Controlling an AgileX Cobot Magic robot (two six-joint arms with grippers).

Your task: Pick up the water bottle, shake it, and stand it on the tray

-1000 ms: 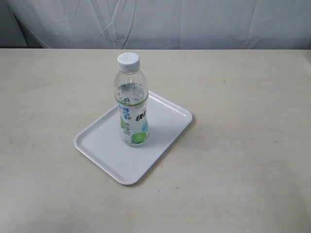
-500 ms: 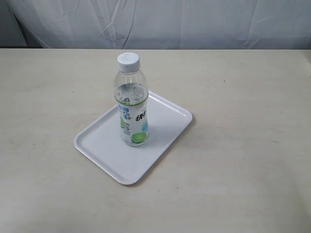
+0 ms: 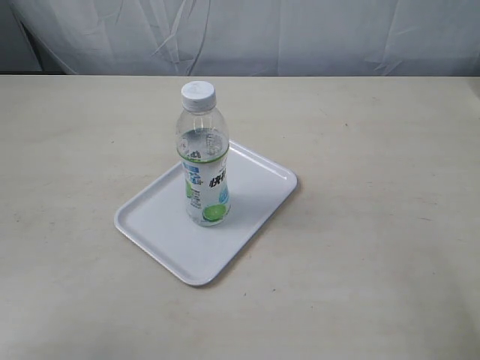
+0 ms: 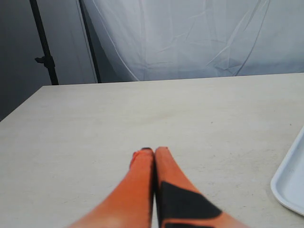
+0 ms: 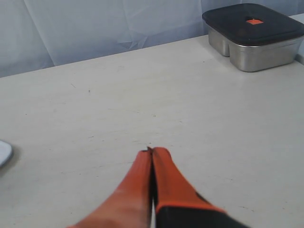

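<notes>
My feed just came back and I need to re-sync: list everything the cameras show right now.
water bottle: one, clear with white cap and white, blue and green label, upright on the tray
tray: one, white, flat on the table
lidded container: one, steel with a dark lid and orange tab, on the table near the backdrop; right wrist view only
table: one, pale beige, under everything
backdrop: one, white cloth, behind the table
stand pole: one, black, past the table's edge beside the backdrop
left tool: one, orange and black, shut, empty, over bare table
right tool: one, orange and black, shut, empty, over bare table
</notes>
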